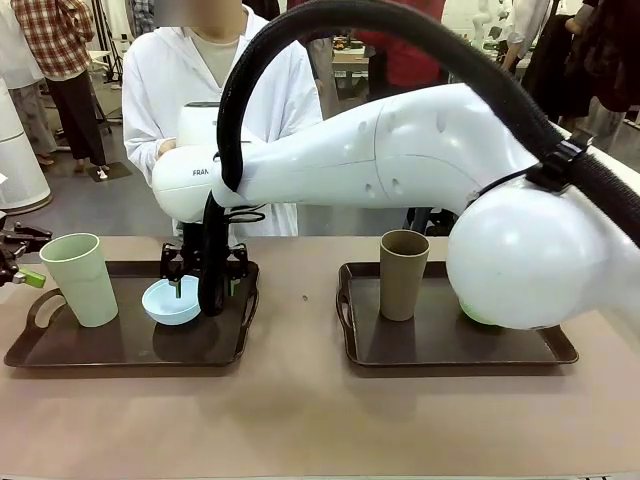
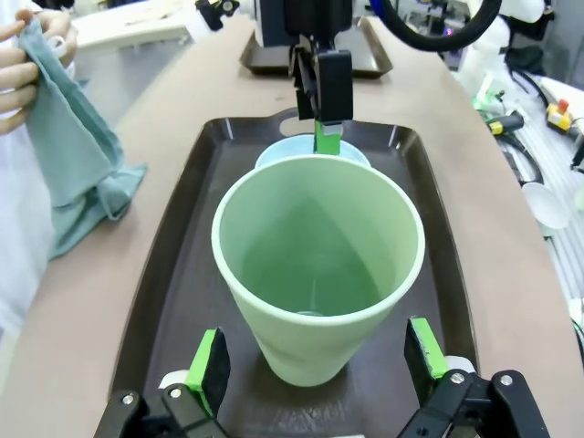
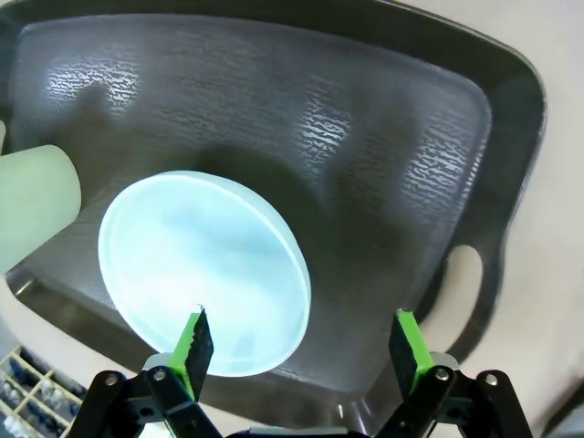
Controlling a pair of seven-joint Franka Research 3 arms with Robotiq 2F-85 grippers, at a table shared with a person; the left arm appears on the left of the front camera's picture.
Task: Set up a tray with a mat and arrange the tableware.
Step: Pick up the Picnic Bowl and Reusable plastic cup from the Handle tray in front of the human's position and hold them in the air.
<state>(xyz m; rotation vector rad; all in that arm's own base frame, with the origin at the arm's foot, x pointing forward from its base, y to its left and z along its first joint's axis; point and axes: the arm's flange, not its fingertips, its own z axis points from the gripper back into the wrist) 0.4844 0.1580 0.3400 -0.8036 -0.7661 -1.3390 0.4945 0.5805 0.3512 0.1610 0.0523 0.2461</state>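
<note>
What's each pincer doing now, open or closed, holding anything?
Left pincer: open, just short of the pale green cup, not gripping.
Right pincer: open over the light blue bowl, holding nothing.

The pale green cup [image 2: 315, 274] looks matt, the dark tray [image 3: 365, 137] grained and glossy.

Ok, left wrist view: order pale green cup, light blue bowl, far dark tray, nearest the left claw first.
1. Pale green tall cup: just ahead.
2. Light blue small bowl: behind the cup.
3. Far dark tray: beyond both.
</note>
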